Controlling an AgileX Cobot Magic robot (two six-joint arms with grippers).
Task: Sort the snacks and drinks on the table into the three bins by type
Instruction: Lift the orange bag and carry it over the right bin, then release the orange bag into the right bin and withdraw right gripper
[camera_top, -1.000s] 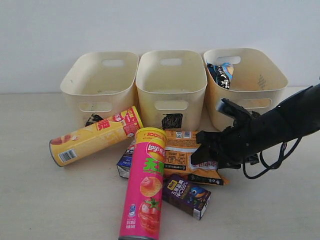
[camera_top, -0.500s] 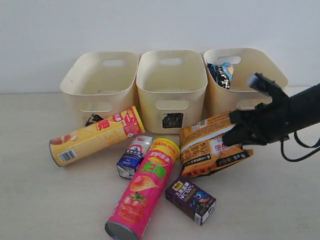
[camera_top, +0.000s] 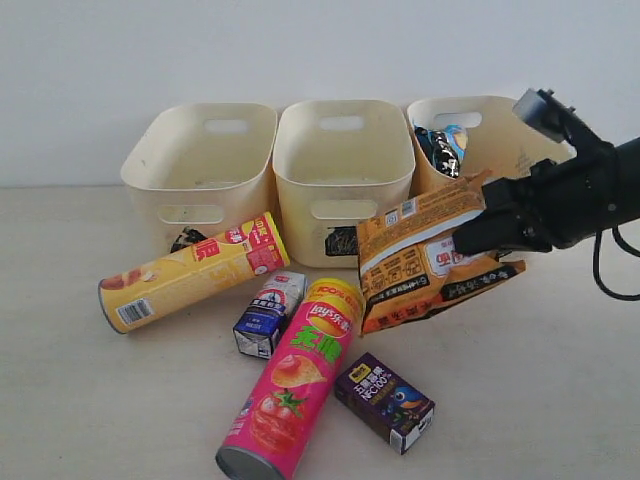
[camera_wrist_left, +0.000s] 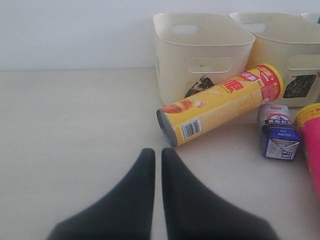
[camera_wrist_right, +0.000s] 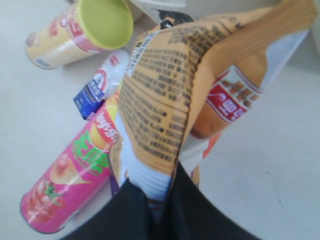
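Orange crinkly snack bag (camera_top: 425, 262) hangs just in front of the rightmost cream plastic bin (camera_top: 470, 100), pinched at one edge by your tightly closed black right gripper (camera_top: 472, 236); it looks light, soft and slippery, so hold its flat sealed seam.

Right arm (camera_top: 590, 190): matte black all over, rounded casing. Pale grey block (camera_top: 538, 104) fixed on its upper side. Thin black cable (camera_top: 598, 268) hangs in a loop below. Left gripper (camera_wrist_left: 157, 165): two smooth black fingers, broad at the base and tapering to blunt tips. Right gripper (camera_top: 466, 240): same black finish.
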